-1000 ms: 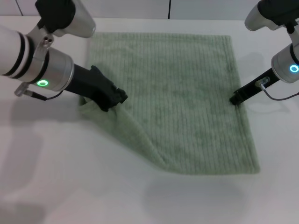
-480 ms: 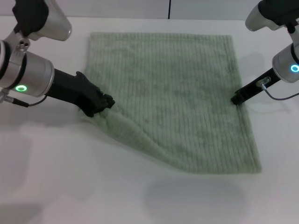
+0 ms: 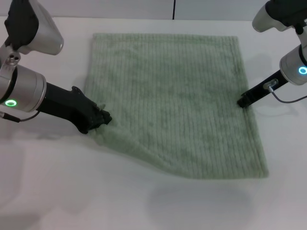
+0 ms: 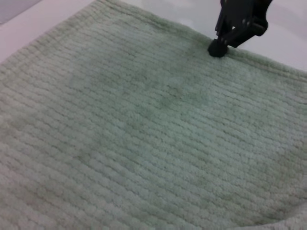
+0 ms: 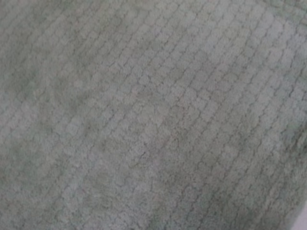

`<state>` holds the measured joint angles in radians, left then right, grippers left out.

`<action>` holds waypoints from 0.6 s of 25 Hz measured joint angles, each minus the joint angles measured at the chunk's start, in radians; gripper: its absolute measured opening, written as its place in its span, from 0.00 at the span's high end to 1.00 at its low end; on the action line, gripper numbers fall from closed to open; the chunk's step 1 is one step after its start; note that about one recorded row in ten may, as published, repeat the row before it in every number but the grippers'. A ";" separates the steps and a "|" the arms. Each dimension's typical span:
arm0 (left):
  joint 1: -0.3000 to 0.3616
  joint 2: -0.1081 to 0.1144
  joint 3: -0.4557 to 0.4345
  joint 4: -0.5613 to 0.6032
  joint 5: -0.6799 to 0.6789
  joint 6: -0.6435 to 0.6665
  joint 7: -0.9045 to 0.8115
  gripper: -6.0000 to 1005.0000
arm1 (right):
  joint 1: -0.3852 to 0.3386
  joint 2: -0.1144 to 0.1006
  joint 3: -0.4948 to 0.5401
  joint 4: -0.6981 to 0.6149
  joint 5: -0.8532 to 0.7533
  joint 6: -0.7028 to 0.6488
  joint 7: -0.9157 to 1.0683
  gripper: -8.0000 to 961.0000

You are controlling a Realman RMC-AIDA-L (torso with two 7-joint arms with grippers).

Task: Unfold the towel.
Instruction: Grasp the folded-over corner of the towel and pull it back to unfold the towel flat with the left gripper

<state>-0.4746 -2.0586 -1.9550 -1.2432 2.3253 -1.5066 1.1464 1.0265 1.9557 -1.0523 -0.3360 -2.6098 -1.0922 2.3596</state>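
Terry towel (image 3: 177, 100), sage-green, lying nearly flat on table (image 3: 72, 191). Left end effector (image 3: 102, 118) pinching its rumpled near-left corner; right end effector (image 3: 242, 102) pressing opposite edge, fingers shut. Soft, limp, light; likely best gripped at hemmed corners.

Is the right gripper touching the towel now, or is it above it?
Touching. In the left wrist view the right gripper has its tip pressed into the towel with no gap; the head view agrees, at the towel's right edge.
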 joint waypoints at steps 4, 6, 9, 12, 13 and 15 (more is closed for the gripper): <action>0.005 0.000 -0.025 -0.002 -0.005 -0.037 0.022 0.95 | 0.000 -0.001 0.000 0.000 0.000 0.000 0.000 0.98; 0.006 0.000 -0.039 -0.002 -0.008 -0.058 0.032 0.95 | -0.001 -0.002 0.000 0.000 0.000 0.000 0.001 0.98; 0.008 0.000 -0.049 -0.001 -0.009 -0.081 0.039 0.95 | 0.000 -0.002 0.000 0.001 0.000 0.000 0.000 0.98; 0.010 0.000 -0.050 0.003 -0.005 -0.094 0.039 0.93 | 0.000 -0.003 0.000 0.001 0.001 0.000 0.000 0.98; 0.011 0.000 -0.050 0.004 -0.004 -0.097 0.039 0.92 | 0.000 -0.003 0.000 0.001 0.000 0.000 0.000 0.98; 0.013 0.000 -0.050 0.005 -0.002 -0.097 0.038 0.91 | 0.000 -0.004 0.000 0.000 0.000 0.000 0.000 0.98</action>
<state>-0.4616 -2.0587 -2.0054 -1.2378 2.3234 -1.6039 1.1849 1.0261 1.9518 -1.0525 -0.3356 -2.6093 -1.0921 2.3598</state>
